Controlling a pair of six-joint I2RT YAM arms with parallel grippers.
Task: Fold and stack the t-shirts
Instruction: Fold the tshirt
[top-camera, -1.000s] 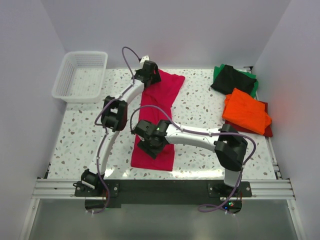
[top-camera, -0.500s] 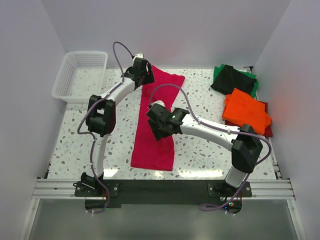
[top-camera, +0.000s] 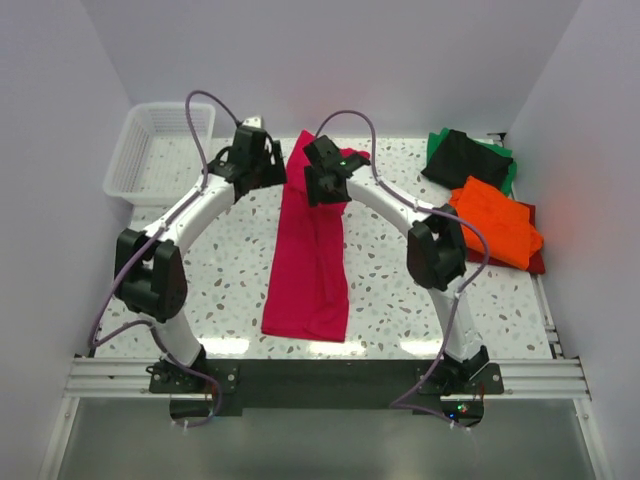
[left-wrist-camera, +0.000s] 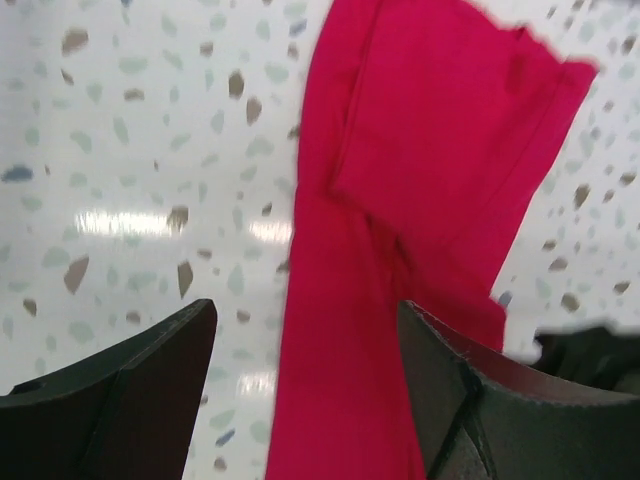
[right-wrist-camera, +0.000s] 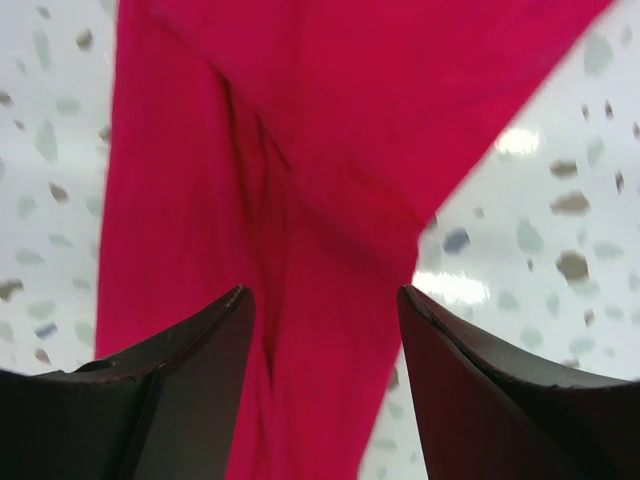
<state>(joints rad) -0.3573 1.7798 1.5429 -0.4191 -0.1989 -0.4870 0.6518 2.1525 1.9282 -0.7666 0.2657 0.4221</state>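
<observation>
Crimson-pink t-shirt (top-camera: 308, 255) lies flat on the speckled bench (top-camera: 390, 290), folded into a long narrow strip running from the near edge to the far side. Left jaws hang wide open by its far left edge and hold nothing; in the left wrist view the cloth edge shows between the fingers (left-wrist-camera: 150, 390), not pinched. Right jaws are also wide open and empty, above the strip's far part and near the left ones. Far right: black t-shirt (top-camera: 458, 158) on green t-shirt (top-camera: 508, 172), orange t-shirt (top-camera: 492, 222) on dark red t-shirt (top-camera: 535, 262). White mesh basket (top-camera: 160, 150) sits far left.
</observation>
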